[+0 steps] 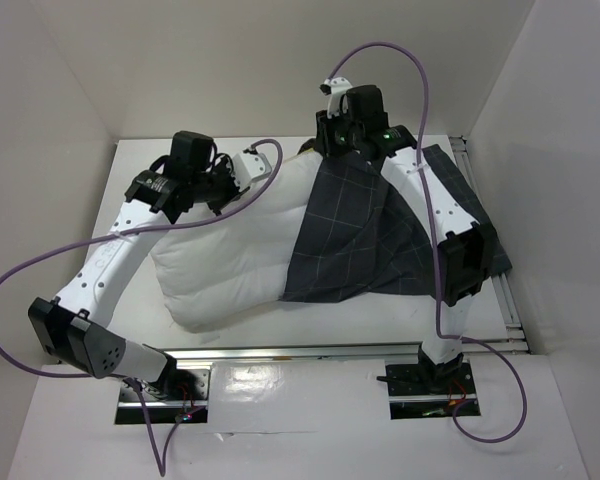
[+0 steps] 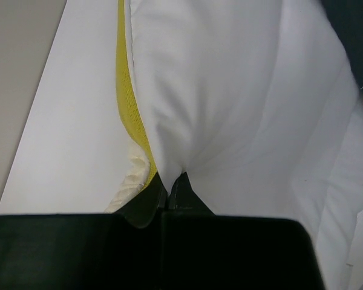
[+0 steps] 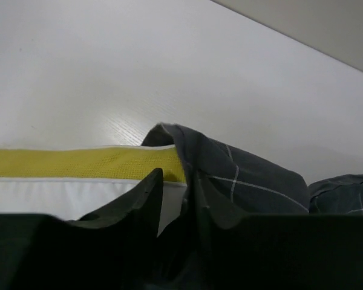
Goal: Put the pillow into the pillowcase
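Soft white rectangular pillow [image 1: 225,255] w/ yellow band [image 2: 130,103]: far edge held up above the white table [image 1: 380,320], right part under the dark grey checked fabric pillowcase [image 1: 365,235], left part bare. Left gripper [image 2: 172,178]: fingers pressed together on a pinch of white pillow cloth just beside the yellow band. Right gripper [image 3: 175,175]: at far corner, jaws nearly together w/ pillowcase hem between; cannot tell if really gripping.

Probable risks:
- losing the hem from right jaws through too thin a bite, then flat, closed case mouth
- catching pillow edge together w/ hem, so blocking further sliding
- tearing loose the small left pinch during a push
- bunching of pillow at the opening

No brand, label or readable writing anywhere; only plain cloth & pale grid lines.
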Controlling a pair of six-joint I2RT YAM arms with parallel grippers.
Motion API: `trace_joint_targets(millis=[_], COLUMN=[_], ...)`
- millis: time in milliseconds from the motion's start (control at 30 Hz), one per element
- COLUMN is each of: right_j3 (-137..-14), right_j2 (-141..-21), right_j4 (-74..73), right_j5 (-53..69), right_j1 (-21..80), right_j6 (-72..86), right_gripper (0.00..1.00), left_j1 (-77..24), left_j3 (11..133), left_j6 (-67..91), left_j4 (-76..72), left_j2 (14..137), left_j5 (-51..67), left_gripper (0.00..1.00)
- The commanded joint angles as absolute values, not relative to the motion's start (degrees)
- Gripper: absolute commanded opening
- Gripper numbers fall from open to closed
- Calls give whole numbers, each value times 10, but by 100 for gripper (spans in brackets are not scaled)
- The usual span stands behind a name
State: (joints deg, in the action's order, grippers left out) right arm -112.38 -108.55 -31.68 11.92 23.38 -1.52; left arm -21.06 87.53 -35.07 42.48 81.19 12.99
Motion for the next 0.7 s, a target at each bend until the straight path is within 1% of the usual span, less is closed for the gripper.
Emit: trace_joint_targets(millis=[0, 67, 100, 133, 300, 433, 667], right_j3=[-1110, -1110, -1110, -1110, -1117, -1152, -1181], right_j2=[-1079, -1079, -1079, -1074, -1062, -1056, -1051], right_j4=[-294, -294, -294, -299, -306, -318, -324], right_j5=[105, 116, 123, 136, 191, 232, 238], right_j1=[237, 237, 237, 237, 243, 298, 398], right_j6=[-20, -20, -20, -25, -20, -10, -4], right_gripper=[28, 8, 3, 0, 0, 0, 0], left_j1=[-220, -220, -225, -225, -225, -237, -250], left_j3=[914, 908, 908, 908, 896, 890, 896], left_j6=[-337, -337, -337, -337, -321, -301, -271], left_j4=[383, 383, 383, 383, 371, 342, 293], left_j2=[774, 774, 774, 774, 774, 780, 804], left_j5=[128, 123, 123, 118, 113, 95, 71], left_gripper=[0, 0, 0, 0, 0, 0, 0])
